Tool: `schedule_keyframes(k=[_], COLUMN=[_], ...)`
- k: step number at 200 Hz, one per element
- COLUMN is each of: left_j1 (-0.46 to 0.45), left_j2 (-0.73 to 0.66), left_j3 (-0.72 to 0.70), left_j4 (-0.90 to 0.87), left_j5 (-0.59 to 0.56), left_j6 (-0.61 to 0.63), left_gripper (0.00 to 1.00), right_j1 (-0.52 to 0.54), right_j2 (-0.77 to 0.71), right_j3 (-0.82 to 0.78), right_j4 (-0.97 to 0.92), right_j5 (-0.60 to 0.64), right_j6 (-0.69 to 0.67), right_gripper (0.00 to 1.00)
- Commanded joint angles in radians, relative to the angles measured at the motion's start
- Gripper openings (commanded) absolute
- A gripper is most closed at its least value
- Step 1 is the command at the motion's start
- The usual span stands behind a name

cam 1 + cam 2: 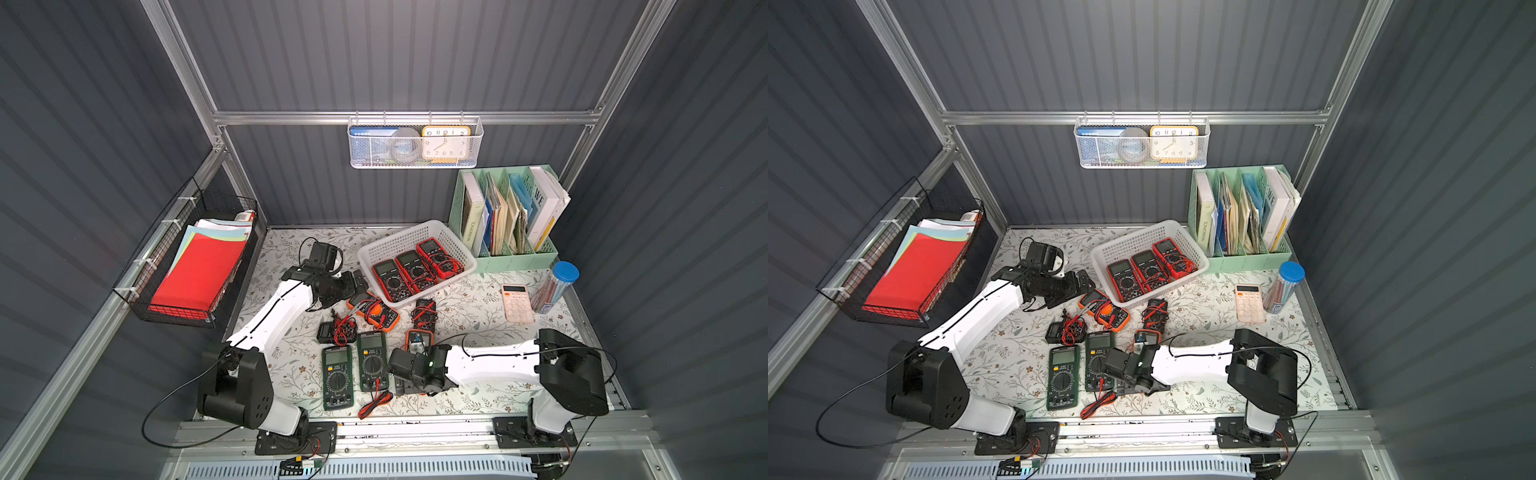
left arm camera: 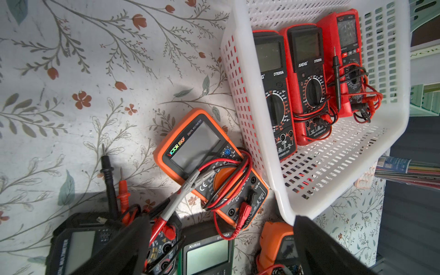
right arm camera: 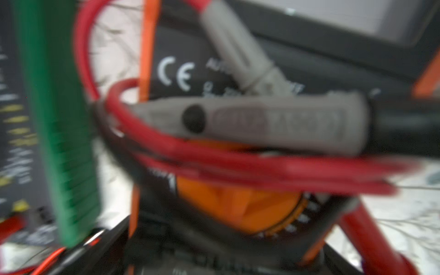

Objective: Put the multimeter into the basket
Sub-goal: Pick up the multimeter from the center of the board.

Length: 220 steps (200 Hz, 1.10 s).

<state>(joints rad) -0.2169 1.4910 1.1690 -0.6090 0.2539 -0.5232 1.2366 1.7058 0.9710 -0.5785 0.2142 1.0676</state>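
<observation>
The white perforated basket stands at the back of the table and holds three red multimeters. A small orange multimeter, wrapped in red leads and grey probes, lies on the table in front of it. My right gripper is low over that multimeter's dial end. It is open, with a finger on either side of the case. My left gripper hovers open and empty beside the basket's near-left corner.
More multimeters lie loose: an orange Victor one, two green ones, and two black ones. A green file holder, a calculator and a pen jar stand at the right.
</observation>
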Motion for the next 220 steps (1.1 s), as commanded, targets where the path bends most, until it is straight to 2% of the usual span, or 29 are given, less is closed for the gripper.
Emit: schedule_keyframes(k=[1,90,119,131,155,220], left_j1=[0.004,0.004,0.004,0.004,0.004,0.004], left_j2=[-0.011,-0.012,-0.006,-0.004,-0.003,0.006], left_j3=[0.021,0.014,0.014,0.014,0.019,0.041], left_j4=[-0.005,-0.003,0.002,0.004,0.008,0.007], left_j5=[-0.014,-0.021,-0.013,-0.012,-0.009,0.001], left_j6=[-0.008,-0.015,-0.017,-0.018,-0.019,-0.02], left_gripper=[0.99,0.99,0.99,0.99,0.99,0.99], right_j1=[-0.011,-0.035,-0.034,-0.031,-0.011,0.03], right_j2=[0.036,0.11,0.103,0.076,-0.001,-0.266], right_j3=[0.014,0.065,0.042,0.017,-0.026,-0.073], right_j4=[-0.067,-0.038,-0.029,-0.018,-0.025,-0.094], right_j5=[0.077,0.103,0.073,0.049,0.018,-0.083], right_j6=[-0.005,-0.004,-0.008,-0.012,-0.022,-0.102], right_gripper=[0.99,0.99,0.84,0.76,0.66,0.58])
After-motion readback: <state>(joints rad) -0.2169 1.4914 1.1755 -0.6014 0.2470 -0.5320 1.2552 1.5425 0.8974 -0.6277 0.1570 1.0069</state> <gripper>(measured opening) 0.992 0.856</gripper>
